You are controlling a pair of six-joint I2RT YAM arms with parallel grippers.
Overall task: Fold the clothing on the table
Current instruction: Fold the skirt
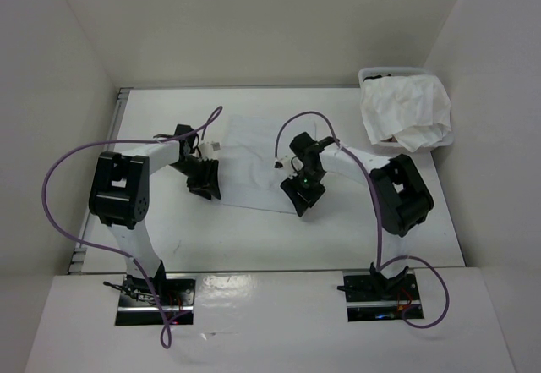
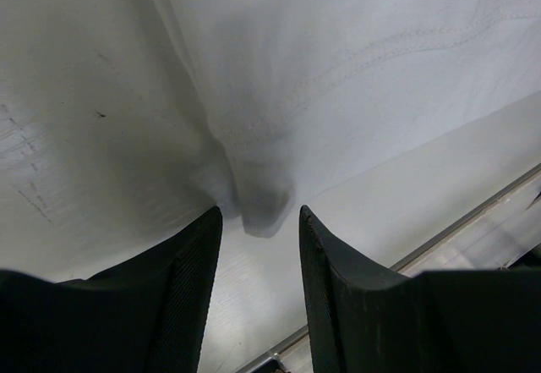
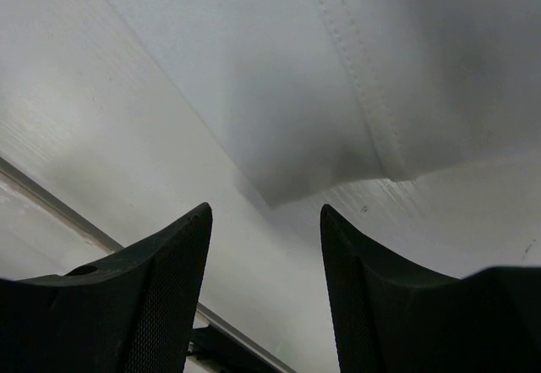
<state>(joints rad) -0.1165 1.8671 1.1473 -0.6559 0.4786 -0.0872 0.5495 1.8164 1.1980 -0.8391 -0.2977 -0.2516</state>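
1. Two arms are bolted at the near edge of one white worktop (image 1: 254,242): the left arm (image 1: 118,189) and the right arm (image 1: 401,191). Both reach inward toward its middle.
2. One white garment (image 1: 254,149) lies spread flat near the centre of the worktop, between the two arms. Stitched seams show on it in both wrist views.
3. One left end effector (image 2: 258,221) sits low at the garment's left edge. Its two black fingers (image 2: 182,297) stand parted about halfway and grip nothing. One rumpled corner of the garment lies just ahead of the gap, with bare worktop visible on either side of it.
4. One right end effector (image 3: 265,212) sits low at the garment's right edge. Its two fingers are likewise parted about halfway, with nothing between them. One hemmed corner of the garment lies ahead of the fingertips and apart from them.
5. One thin grey rail (image 2: 473,212) runs along the worktop's edge, beyond the left fingers.
6. One clear plastic bin (image 1: 365,77) stands at the far right corner of the worktop, well apart from the garment. It holds crumpled white cloth (image 1: 406,111); how many pieces cannot be told.
7. Two purple cables (image 1: 63,187) are in view, one looping along each arm.
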